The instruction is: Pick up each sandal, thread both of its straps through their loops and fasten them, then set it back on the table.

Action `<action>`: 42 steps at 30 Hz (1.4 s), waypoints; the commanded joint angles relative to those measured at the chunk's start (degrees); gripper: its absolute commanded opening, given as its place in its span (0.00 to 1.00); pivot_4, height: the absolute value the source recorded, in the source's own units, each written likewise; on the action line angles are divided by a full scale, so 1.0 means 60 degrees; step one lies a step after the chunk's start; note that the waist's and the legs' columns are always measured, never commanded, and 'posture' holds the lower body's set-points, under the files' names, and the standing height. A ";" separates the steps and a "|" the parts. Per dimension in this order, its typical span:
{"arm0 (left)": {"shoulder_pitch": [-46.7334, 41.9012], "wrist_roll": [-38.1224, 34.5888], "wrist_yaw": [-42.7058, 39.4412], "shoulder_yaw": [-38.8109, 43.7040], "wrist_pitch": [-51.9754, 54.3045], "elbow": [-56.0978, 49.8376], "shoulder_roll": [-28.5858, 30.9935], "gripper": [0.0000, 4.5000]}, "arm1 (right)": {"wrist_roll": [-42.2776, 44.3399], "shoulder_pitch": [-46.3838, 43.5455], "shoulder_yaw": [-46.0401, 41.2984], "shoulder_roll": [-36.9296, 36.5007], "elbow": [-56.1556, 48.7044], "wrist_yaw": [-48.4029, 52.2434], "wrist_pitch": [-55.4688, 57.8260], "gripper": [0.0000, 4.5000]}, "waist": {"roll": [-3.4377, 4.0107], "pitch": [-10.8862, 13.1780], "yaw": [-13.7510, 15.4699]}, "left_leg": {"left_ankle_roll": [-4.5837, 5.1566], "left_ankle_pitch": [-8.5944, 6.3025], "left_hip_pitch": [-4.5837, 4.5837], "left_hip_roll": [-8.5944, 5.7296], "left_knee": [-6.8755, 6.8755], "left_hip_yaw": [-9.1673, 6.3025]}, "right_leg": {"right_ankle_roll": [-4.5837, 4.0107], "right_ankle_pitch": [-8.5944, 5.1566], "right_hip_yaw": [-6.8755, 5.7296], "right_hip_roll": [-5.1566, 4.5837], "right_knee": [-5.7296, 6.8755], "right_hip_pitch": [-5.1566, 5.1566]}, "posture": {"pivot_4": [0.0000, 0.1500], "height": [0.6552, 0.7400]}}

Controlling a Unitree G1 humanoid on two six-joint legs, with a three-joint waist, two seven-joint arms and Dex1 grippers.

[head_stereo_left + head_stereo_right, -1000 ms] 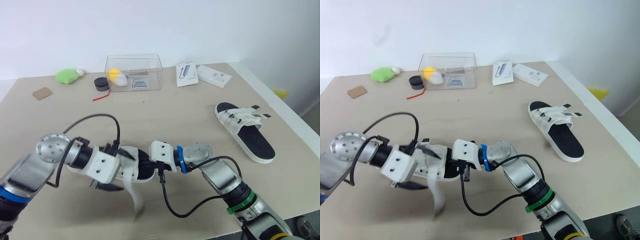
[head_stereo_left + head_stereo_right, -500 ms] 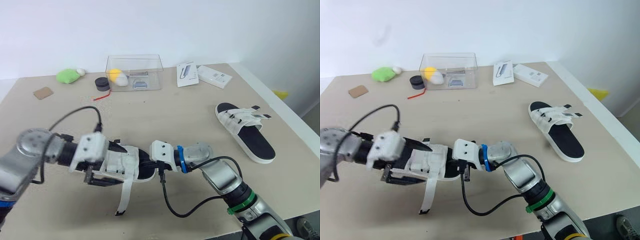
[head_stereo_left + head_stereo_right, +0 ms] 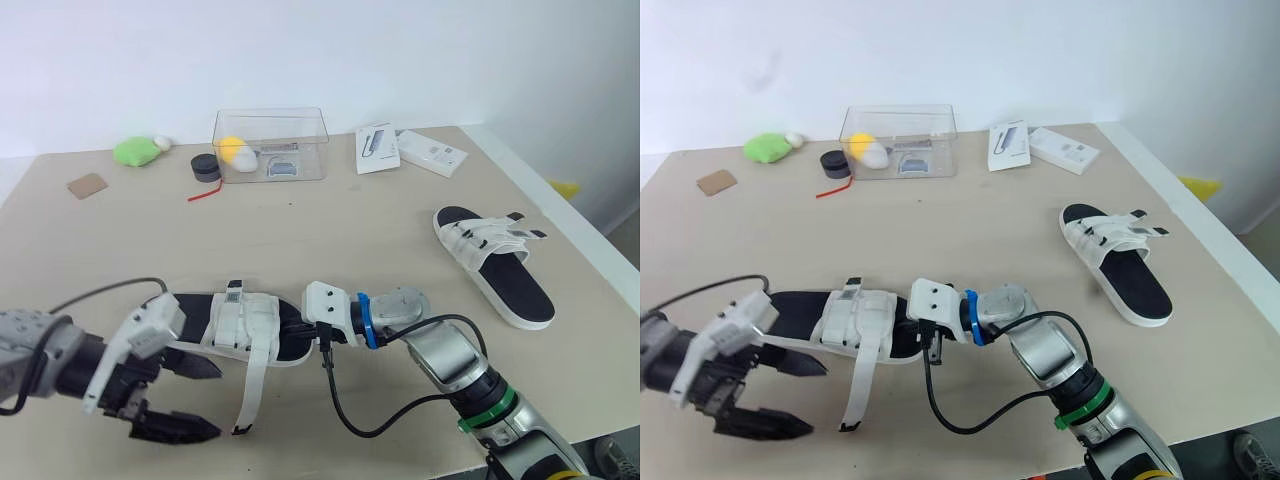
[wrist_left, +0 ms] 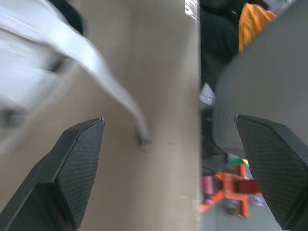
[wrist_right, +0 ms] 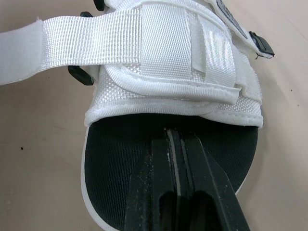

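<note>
White-strapped near sandal (image 3: 246, 320), long strap (image 3: 251, 388) loose, prob. unthreaded

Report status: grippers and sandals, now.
Left gripper open, clear of the near sandal. Right gripper shut, resting on its footbed. Long strap trails loose on the table. Far sandal lies apart; nothing in the way.

L gripper (image 3: 818, 400) open, apart fr near sandal (image 3: 855, 322) | strap (image 3: 856, 390) loose
</note>
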 commanded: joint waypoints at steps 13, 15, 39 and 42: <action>-0.0384 0.0759 0.1700 -0.1958 -0.0412 0.0427 -0.1942 0.60 | -0.0085 0.0270 0.0422 -0.0256 0.0217 0.0218 0.0585 0.00 | -0.0007 -0.0007 0.0006 | -0.0020 -0.0015 -0.0003 -0.0007 0.0000 0.0000 | 0.0016 -0.0013 0.0009 0.0001 -0.0001 0.0003 | 1.00 1.00; -0.0566 0.0509 0.1789 -0.1892 -0.0367 0.0504 -0.2157 0.39 | -0.0090 0.0254 0.0416 -0.0246 0.0241 0.0208 0.0572 0.00 | -0.0009 -0.0007 0.0007 | -0.0019 -0.0016 -0.0002 -0.0008 0.0000 0.0000 | 0.0019 -0.0013 0.0009 -0.0002 -0.0001 0.0005 | 1.00 1.00; -0.5506 -0.1832 0.2060 -0.1871 0.1599 0.4695 -0.2086 0.01 | -0.0200 0.0242 0.0513 -0.0134 0.0381 0.0032 0.0455 0.00 | -0.0019 -0.0010 -0.0004 | -0.0018 -0.0016 -0.0003 -0.0015 0.0013 -0.0016 | 0.0055 0.0010 -0.0002 0.0013 0.0001 0.0014 | 1.00 1.00; -0.5655 -0.1648 0.1735 -0.2244 0.1842 0.4923 -0.2220 0.01 | -0.0238 0.0274 0.0485 -0.0136 0.0369 -0.0058 0.0458 0.00 | -0.0019 -0.0010 -0.0013 | -0.0018 -0.0016 -0.0003 -0.0014 0.0013 -0.0015 | 0.0053 0.0011 0.0000 0.0016 0.0003 0.0013 | 1.00 1.00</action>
